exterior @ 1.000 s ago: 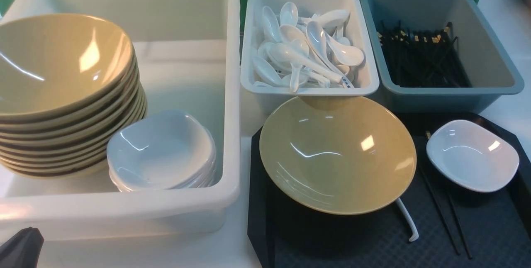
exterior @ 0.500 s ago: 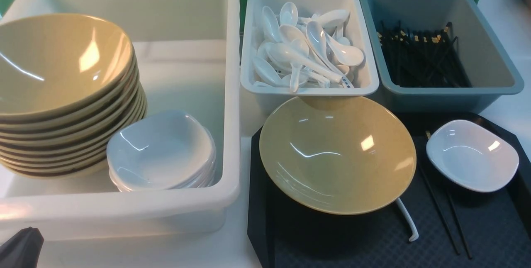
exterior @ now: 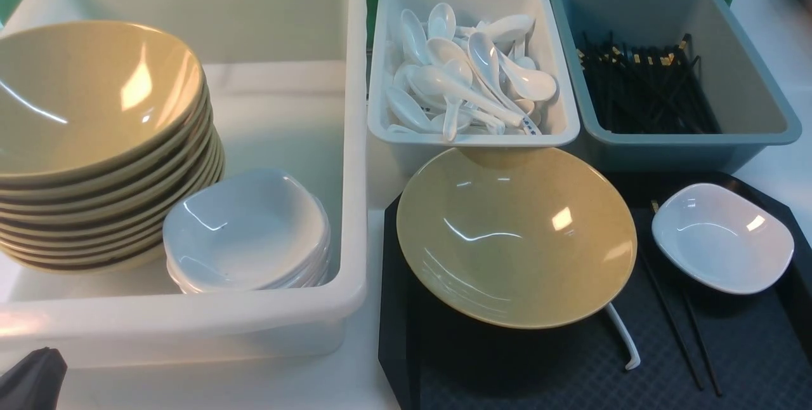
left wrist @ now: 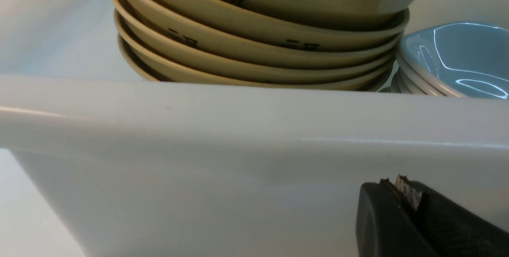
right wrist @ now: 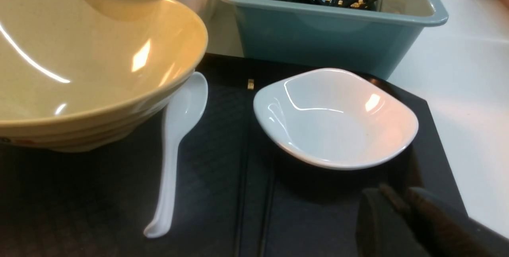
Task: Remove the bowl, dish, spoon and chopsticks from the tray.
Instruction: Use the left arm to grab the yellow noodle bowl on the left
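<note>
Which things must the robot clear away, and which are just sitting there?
To clear: large olive-yellow glossy bowl, small white rounded-square dish, white soup spoon, pair of black chopsticks, on the black textured tray.
Just sitting there: big white tub of stacked bowls and dishes, small white tub of spoons, grey-blue tub of black sticks.

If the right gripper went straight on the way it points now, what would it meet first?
Most likely the dish: the right gripper points at its near rim, with only bare tray between. Height is unclear, so it might skim over.
</note>
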Controlling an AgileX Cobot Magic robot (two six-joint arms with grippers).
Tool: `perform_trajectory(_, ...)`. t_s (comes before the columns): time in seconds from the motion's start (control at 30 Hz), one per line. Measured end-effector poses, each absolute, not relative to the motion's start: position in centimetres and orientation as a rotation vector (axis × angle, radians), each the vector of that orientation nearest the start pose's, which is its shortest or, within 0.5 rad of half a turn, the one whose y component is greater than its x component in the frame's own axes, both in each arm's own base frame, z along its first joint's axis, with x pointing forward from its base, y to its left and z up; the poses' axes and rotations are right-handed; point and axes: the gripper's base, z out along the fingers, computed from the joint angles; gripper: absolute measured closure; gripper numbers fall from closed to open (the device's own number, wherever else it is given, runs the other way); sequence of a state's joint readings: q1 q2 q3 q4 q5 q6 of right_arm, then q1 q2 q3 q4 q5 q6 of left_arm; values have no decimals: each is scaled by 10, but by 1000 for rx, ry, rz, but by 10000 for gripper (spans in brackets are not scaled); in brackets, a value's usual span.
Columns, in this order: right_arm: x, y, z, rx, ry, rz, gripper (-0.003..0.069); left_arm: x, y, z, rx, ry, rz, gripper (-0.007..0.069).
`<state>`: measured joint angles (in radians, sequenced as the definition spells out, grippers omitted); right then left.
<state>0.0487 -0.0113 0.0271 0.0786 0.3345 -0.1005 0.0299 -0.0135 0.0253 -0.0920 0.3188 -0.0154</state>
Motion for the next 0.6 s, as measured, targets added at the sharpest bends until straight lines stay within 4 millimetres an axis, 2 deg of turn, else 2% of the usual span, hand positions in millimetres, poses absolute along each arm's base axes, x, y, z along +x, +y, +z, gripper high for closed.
perform_trajectory(0.17,54,5,176,-85,1815,39,543,54,-1,179,-100,1780,-76,633)
perform_trajectory(0.27,55,5,181,-79,1761,36,541,56,0,187,-102,1696,-73,633)
perform_trajectory(0.43,57,3,200,-56,1543,25,536,55,2,212,-104,1418,-60,633)
perform_trajectory(0.47,57,3,202,-55,1524,24,535,55,2,213,-104,1407,-59,633)
perform_trajectory(0.5,56,2,210,-46,1442,20,533,53,3,222,-104,1306,-54,633)
perform_trajectory(0.6,53,1,222,-27,1300,19,528,50,4,232,-104,1195,-49,633)
